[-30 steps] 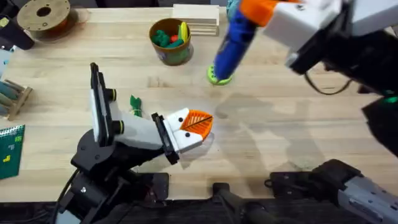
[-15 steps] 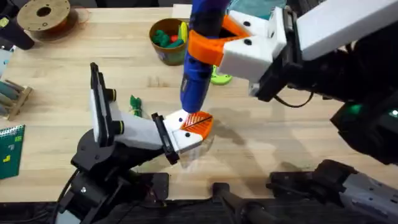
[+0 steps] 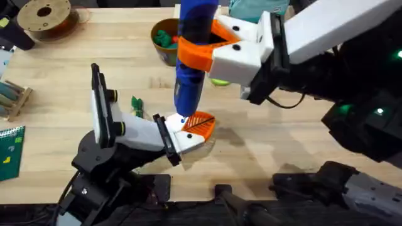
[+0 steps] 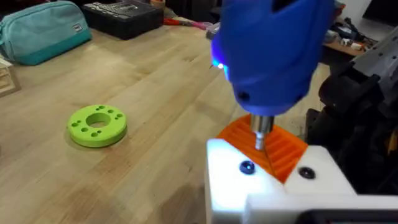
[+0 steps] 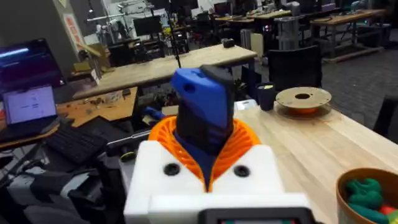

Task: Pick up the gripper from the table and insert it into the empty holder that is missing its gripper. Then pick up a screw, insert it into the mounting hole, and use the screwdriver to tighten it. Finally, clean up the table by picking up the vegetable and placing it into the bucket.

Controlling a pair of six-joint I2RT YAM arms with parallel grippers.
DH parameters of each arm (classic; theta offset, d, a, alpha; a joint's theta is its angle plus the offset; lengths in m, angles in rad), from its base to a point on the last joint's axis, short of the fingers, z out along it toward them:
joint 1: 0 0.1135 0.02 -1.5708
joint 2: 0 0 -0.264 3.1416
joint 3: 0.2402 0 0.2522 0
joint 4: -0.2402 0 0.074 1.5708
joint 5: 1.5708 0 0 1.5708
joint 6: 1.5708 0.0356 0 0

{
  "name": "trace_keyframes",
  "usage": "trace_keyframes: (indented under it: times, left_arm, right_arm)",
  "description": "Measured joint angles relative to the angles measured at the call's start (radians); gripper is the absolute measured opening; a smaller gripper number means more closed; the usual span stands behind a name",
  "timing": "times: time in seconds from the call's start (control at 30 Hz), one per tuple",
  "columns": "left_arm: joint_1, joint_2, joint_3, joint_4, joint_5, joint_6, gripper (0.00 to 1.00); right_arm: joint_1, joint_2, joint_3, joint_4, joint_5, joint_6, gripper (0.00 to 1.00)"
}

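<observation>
One blue screwdriver (image 3: 190, 59) stands upright, clamped in the right gripper (image 3: 217, 47), its thin tip on the orange gripper (image 3: 200, 123) seated in the white holder (image 3: 182, 138). It looks rigid and top-heavy, so the middle of the barrel seems the best hold. The left gripper is closed.

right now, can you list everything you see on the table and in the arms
screwdriver: 1, blue, upright in the right claw, tip down at the holder
gripper: 1, orange, seated in the holder
holder: 1, white, front middle of the table
vegetable: 1, dark green, lying left of the holder
bucket: 1, olive-brown, far middle, toy produce inside
ring disc: 1, lime green, on the table beyond the holder
filament spool: 1, brown, far left corner
pouch: 1, teal, far edge
right claw: white with orange pads, shut on the screwdriver
left claw: white, under the screwdriver's tip
</observation>
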Motion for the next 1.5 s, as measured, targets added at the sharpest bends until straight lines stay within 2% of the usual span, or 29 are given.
trace_keyframes:
  times: [1.5]
  left_arm:
    - [0.0, 0.0, 0.0, 0.0, 0.0, 0.0, 0.004]
  right_arm:
    - [0.011, 0.043, 0.0, 0.035, 0.0, -0.001, 0.029]
